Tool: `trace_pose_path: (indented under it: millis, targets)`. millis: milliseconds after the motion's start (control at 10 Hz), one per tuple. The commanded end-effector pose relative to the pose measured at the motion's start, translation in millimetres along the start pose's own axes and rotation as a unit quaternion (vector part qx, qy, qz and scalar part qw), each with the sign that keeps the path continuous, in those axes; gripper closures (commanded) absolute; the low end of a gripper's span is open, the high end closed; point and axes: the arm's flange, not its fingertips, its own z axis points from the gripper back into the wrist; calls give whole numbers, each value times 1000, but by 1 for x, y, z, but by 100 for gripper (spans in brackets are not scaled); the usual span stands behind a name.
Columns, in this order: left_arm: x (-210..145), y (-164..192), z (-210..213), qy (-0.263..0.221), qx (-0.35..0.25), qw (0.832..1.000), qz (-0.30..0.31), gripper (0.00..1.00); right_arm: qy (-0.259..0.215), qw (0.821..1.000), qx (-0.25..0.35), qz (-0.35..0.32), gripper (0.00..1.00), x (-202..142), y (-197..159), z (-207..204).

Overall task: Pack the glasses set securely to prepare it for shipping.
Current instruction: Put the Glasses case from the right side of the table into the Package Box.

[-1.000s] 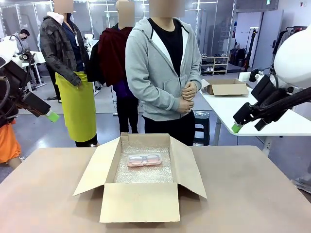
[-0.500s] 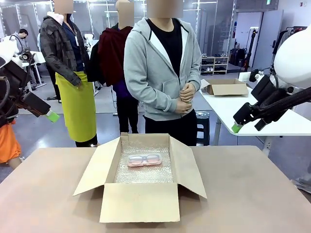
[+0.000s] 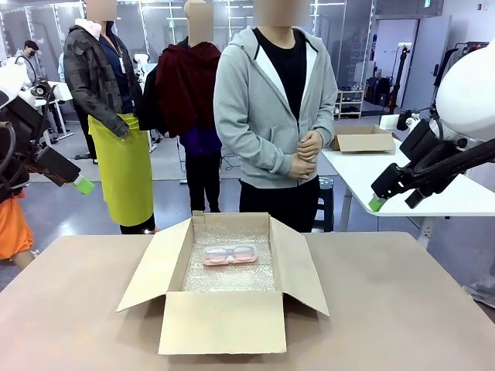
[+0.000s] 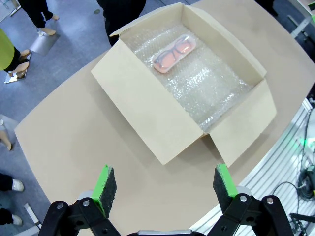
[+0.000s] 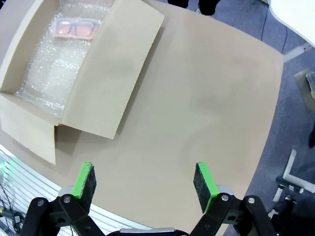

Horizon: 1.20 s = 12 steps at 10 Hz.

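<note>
- Resting flat inside an open cardboard box (image 3: 223, 321) at the middle of the table (image 3: 402, 301), a pink case (image 3: 230, 254) shows a pair of eyeglasses through its translucent shell. It lies on the bubble wrap (image 3: 229, 282) that lines the box floor, close to the far wall of the box.
- All four box flaps stand open: the two side flaps splay outward and the near flap hangs down toward the robot's side.
- The left gripper (image 4: 163, 168) hangs high over the table's left side, looking down on the box from well apart. Its green-padded fingers are spread wide and hold nothing.
- The right gripper (image 5: 144, 166) hangs a little lower over the right side of the table, beside the box rather than above it. Its fingers are also wide apart and empty.
- A person (image 3: 274, 116) in a grey zip hoodie stands at the far side of the table, hands (image 3: 307, 154) clasped together at the waist and well clear of the box.
- Beyond the right arm, a second box (image 3: 362, 140) of brown cardboard sits open on a white table (image 3: 464, 202) — other people stand farther back on the left.
</note>
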Motion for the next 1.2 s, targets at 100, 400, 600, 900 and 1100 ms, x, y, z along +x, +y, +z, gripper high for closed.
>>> trace_pose_path:
  millis: [100, 400, 600, 900, 1100]
  targets:
    - [0, 0, 2, -4, -6, 1000, -2, 0, -1, 1000, -1, 6, 0, 2, 0, 1]
    - [0, 0, 2, -4, -6, 1000, -2, 0, -1, 1000, -1, 6, 0, 2, 0, 1]
    - [0, 0, 2, -4, -6, 1000, -2, 0, -1, 1000, -1, 6, 0, 2, 0, 1]
    - [0, 0, 2, -4, -6, 1000, -2, 0, -1, 1000, -1, 6, 0, 2, 0, 1]
    - [0, 0, 2, -4, -6, 1000, -2, 0, -1, 1000, -1, 6, 0, 2, 0, 1]
